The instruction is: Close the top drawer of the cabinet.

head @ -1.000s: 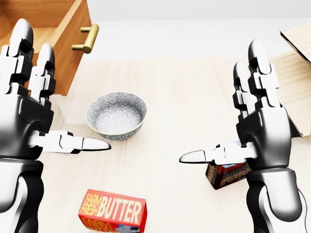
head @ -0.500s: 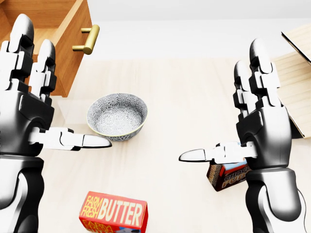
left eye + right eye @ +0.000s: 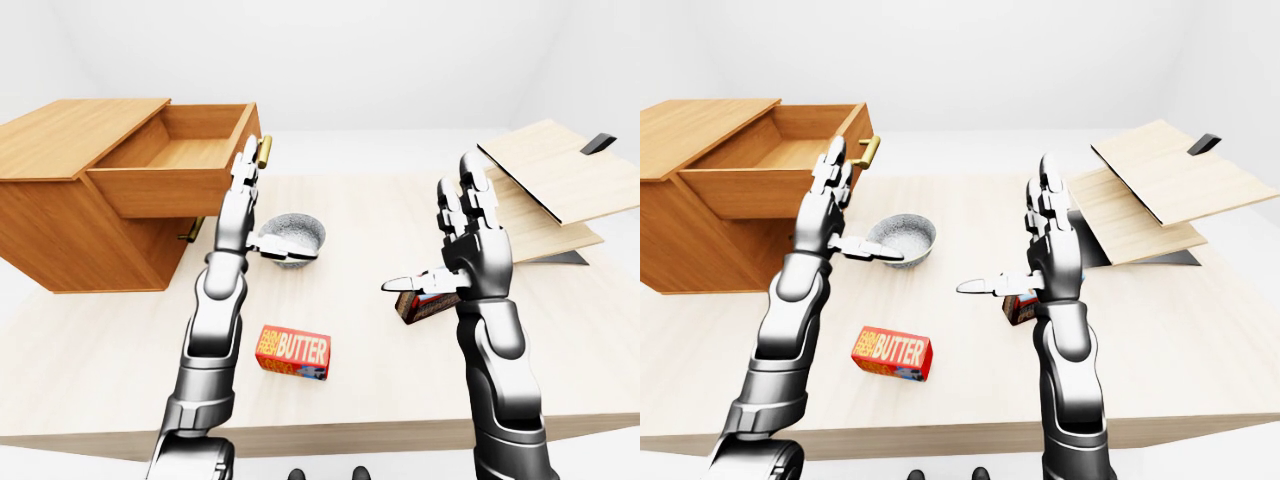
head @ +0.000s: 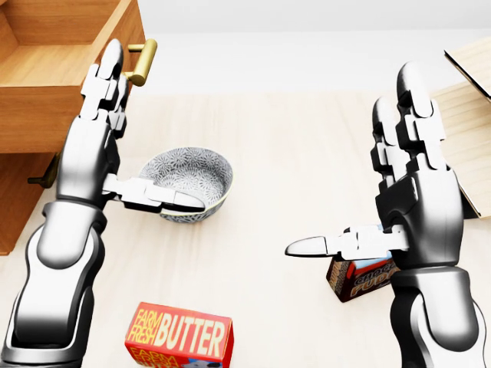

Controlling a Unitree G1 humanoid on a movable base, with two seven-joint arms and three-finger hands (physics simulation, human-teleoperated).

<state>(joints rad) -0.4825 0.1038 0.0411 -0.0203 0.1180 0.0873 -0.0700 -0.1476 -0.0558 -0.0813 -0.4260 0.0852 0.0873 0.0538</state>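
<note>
Pale wood worktop [image 3: 110, 345] holds cabinet [image 3: 60, 215], top drawer [image 3: 170, 170] pulled out. Left robot hand [image 4: 103, 146] spread wide just beside the drawer's face, over bowl [image 4: 192, 180]. Right robot hand [image 4: 410, 195] also wide, holding nothing.

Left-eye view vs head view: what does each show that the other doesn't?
Only the left-eye view shows the whole wooden cabinet, its open top drawer seen entire, and the stacked light wooden boards in full. The head view shows the red butter box label larger. Both show the patterned grey bowl, the brass drawer handle, the left robot hand and right robot hand, both open.
</note>
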